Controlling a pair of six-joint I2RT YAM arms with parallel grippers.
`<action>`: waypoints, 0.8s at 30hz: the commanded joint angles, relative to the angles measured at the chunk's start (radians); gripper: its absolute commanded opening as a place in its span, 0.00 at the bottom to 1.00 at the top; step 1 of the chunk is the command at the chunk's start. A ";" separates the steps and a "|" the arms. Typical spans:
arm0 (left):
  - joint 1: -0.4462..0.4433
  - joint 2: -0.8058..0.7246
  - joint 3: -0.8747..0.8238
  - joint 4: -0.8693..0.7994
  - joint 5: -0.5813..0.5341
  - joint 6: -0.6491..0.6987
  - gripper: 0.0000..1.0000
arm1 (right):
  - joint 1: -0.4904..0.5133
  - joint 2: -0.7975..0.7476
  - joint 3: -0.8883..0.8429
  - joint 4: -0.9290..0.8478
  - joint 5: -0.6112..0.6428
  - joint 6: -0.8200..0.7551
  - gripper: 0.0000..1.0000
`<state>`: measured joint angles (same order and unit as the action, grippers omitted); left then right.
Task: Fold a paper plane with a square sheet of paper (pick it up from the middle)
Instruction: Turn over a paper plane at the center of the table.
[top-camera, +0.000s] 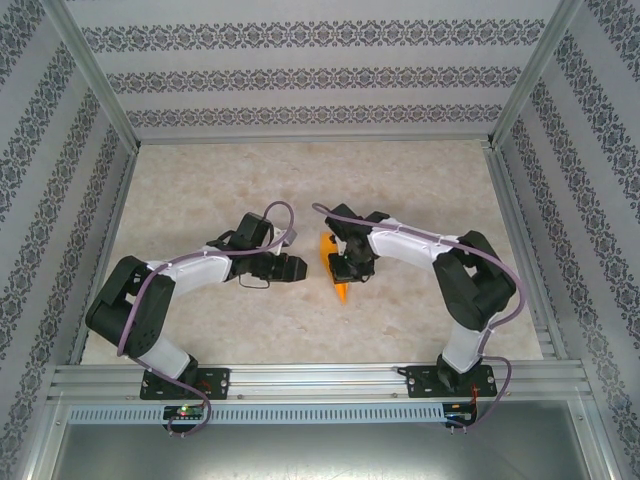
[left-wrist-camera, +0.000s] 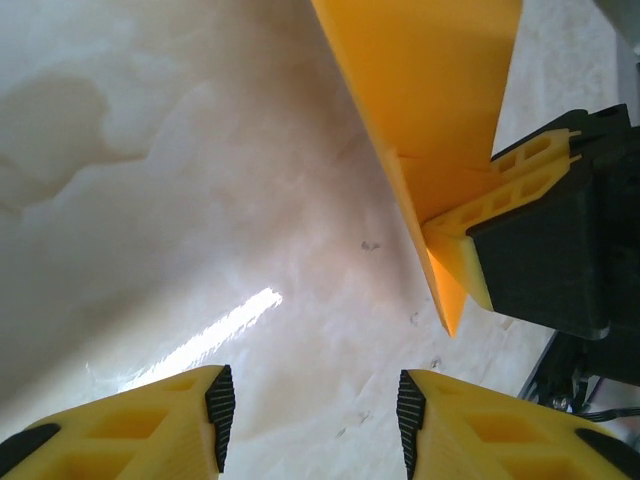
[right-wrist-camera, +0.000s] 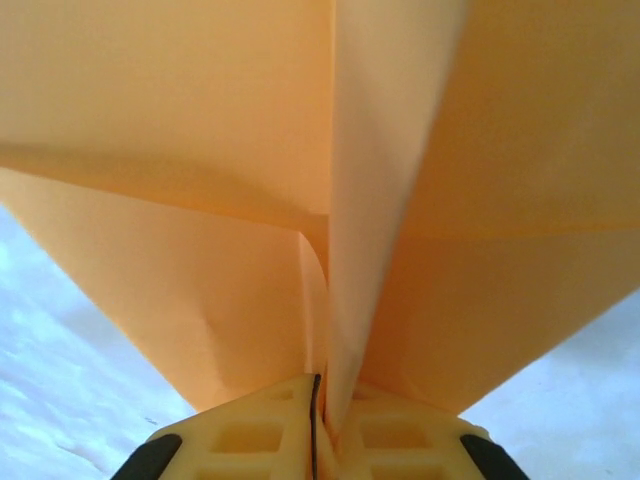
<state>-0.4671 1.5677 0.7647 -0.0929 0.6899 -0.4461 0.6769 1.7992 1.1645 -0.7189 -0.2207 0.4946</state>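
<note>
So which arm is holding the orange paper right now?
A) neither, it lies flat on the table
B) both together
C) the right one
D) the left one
C: the right gripper is pinched shut on the orange paper, while the left gripper stands open with nothing in it.

From above, the right gripper (top-camera: 346, 268) hides most of the paper plane (top-camera: 322, 248); we can't read its folds, too small. Left wrist view: plane's wider part is cut by the top edge, left gripper (left-wrist-camera: 315, 405) fingers cut by the bottom. Right wrist view: paper runs off top and both sides, soft focus, we can't tell nose from tail.
</note>
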 joint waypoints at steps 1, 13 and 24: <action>0.014 -0.028 -0.015 -0.039 -0.014 0.009 0.50 | 0.026 0.033 0.038 -0.060 0.052 -0.015 0.14; 0.016 0.000 -0.027 -0.011 0.014 0.004 0.51 | 0.081 0.064 0.018 -0.002 0.066 0.042 0.15; 0.016 -0.009 -0.043 -0.013 0.006 -0.001 0.51 | 0.128 0.111 0.065 -0.027 0.105 0.058 0.17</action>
<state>-0.4625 1.5677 0.7345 -0.1013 0.6872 -0.4465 0.7883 1.8839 1.2057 -0.7292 -0.1421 0.5316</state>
